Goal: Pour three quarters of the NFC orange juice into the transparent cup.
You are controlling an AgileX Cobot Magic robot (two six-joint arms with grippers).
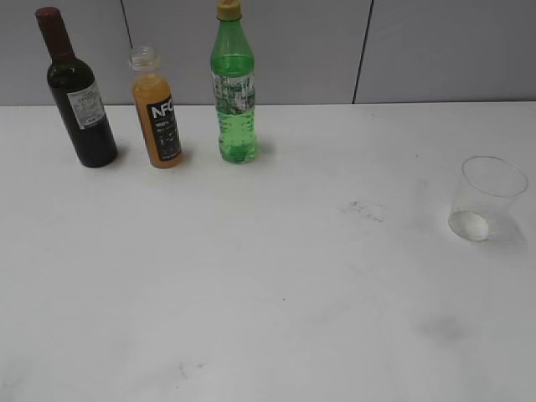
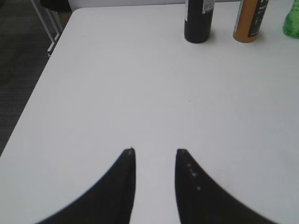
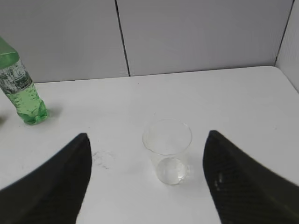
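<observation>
The NFC orange juice (image 1: 157, 117) stands uncapped at the back left of the white table, between a dark wine bottle (image 1: 80, 99) and a green soda bottle (image 1: 234, 88). Its lower part also shows in the left wrist view (image 2: 250, 21). The transparent cup (image 1: 486, 199) stands empty at the right; in the right wrist view it (image 3: 168, 150) lies between and just ahead of my open right gripper's (image 3: 147, 140) fingers. My left gripper (image 2: 155, 152) is open and empty over bare table, well short of the bottles. Neither gripper shows in the exterior view.
The wine bottle (image 2: 199, 21) and the edge of the green bottle (image 2: 292, 23) show at the far side in the left wrist view. The table's left edge (image 2: 42, 88) drops to dark floor. A grey wall (image 1: 335, 50) backs the table.
</observation>
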